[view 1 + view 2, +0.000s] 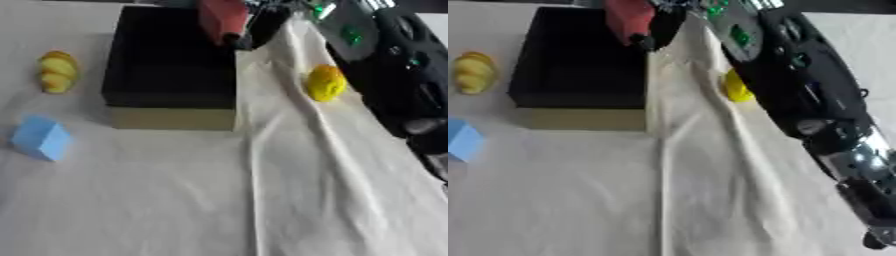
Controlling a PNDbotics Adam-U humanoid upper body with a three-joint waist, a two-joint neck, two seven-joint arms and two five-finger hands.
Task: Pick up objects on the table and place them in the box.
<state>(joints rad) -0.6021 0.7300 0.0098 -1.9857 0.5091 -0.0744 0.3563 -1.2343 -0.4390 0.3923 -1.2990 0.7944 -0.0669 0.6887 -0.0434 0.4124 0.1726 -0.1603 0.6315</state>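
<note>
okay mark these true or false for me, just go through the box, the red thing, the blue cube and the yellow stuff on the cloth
1. The right hand holds a red object over the box's far right corner. True.
2. The blue cube lies inside the box. False: it sits on the cloth, left of the box.
3. A round yellow object lies right of the box. True.
4. The yellow ridged object touches the cube. False: they are apart.

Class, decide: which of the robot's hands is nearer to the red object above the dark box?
Right. The right hand holds the red object over the dark box; the left hand shows in neither view.
</note>
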